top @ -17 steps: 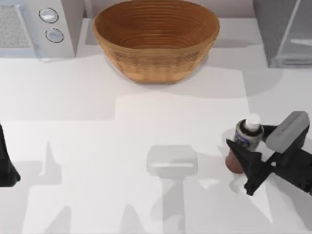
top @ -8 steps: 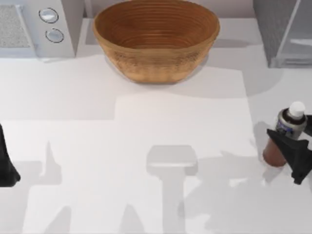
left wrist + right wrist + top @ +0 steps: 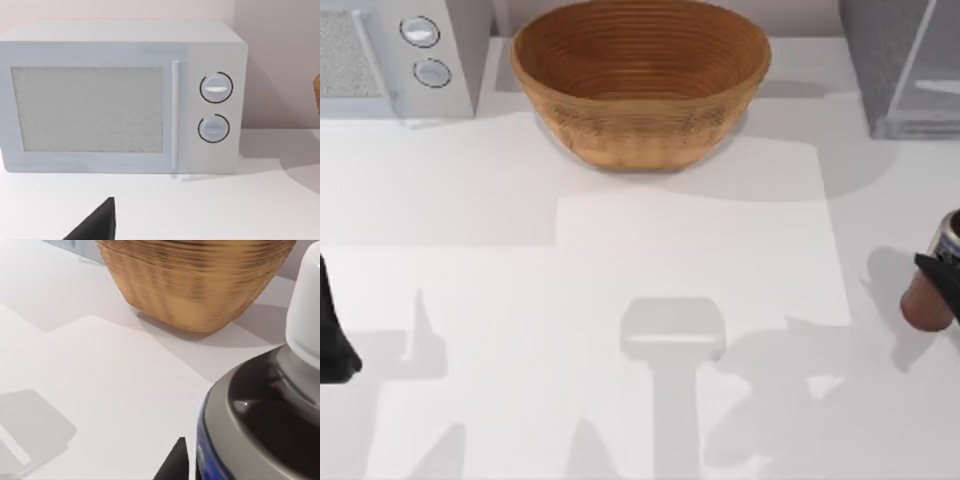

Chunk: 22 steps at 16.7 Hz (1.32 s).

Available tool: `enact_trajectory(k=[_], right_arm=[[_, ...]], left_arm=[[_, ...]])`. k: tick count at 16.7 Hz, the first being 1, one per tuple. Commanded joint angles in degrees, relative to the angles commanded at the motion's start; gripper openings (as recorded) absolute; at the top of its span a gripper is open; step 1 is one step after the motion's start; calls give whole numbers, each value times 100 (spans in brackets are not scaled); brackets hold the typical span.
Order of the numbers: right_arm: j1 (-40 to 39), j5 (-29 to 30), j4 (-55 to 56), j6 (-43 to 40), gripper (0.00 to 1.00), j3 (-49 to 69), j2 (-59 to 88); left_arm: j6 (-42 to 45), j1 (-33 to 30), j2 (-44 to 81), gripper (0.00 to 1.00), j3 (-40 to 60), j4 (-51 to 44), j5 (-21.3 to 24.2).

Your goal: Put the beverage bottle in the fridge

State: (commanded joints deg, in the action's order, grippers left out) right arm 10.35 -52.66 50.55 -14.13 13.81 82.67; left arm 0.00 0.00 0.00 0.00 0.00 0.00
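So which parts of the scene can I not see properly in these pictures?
- Beverage bottle: cap cut off by the top view's right edge.
- Right gripper: mostly beyond that edge.
- Fridge: cropped at the top-right corner.
- Left gripper: one dark tip in the left wrist view.

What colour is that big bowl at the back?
The bowl is woven golden-brown with ribbed rings, clearest in the top view.

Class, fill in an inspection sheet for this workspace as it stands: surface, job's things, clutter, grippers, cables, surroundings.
Surface: white table, shadows across it.
Job's things: beverage bottle at the top view's right edge, partly cut off; fridge at far right.
Clutter: woven bowl at far centre; white microwave at far left.
Grippers: right gripper holds the bottle; left gripper parked at the left edge.
Cables: nothing seen.
Surroundings: pale wall behind the microwave.
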Motion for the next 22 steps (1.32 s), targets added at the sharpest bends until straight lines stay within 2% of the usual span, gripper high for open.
enact_trajectory(k=[4, 8, 13, 22], right_arm=[[-48, 114, -90, 42, 1, -38, -141], [-144, 699, -638, 207, 1, -182, -1067], [-359, 1904, -1804, 552, 1, -508, -2903], [-884, 4417, -4259, 1212, 1, -1174, -7084]], left_arm=[[0, 0, 0, 100, 0, 0, 0], [0, 0, 0, 100, 0, 0, 0], [0, 0, 0, 100, 0, 0, 0], [0, 0, 0, 100, 0, 0, 0]])
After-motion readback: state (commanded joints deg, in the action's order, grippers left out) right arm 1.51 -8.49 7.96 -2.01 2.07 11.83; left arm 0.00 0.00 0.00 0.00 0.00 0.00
